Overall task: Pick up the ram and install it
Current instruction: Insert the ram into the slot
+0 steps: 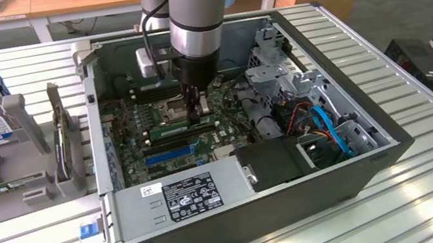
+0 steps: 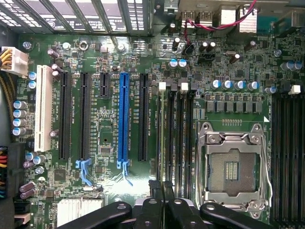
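Exterior view: the pincer (image 1: 195, 113) is reaching into the open computer case (image 1: 363, 163) and is gripping the green ram (image 1: 173, 129), which is standing on edge on the motherboard (image 1: 133, 118).
Wrist view: its fingers (image 2: 153, 193) are pressing together beside the black memory slots (image 2: 179, 133).

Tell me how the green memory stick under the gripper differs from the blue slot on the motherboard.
The memory stick is green; the blue slot is blue. The stick stands on edge with the gripper shut on it; the slot lies flat on the board, empty and untouched. The stick sits nearer the processor socket than the slot does. Both are long, narrow and run parallel.
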Action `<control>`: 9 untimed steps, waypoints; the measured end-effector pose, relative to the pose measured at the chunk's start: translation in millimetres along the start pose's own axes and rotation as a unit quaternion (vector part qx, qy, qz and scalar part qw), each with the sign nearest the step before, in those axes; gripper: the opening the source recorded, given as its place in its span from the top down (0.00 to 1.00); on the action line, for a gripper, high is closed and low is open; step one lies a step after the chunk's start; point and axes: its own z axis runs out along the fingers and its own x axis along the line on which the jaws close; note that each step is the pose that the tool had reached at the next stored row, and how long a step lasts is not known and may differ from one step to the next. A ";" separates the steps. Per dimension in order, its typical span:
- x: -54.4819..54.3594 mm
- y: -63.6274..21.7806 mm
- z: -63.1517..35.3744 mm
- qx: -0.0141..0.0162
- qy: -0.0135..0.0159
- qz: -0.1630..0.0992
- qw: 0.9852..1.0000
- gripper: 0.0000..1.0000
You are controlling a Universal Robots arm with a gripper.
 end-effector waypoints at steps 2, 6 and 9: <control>0.2 0.2 0.0 0.000 0.000 0.000 1.000 0.88; 0.2 -0.1 0.4 0.000 0.000 0.000 1.000 0.88; 0.2 -0.1 1.2 0.000 0.000 0.000 1.000 0.88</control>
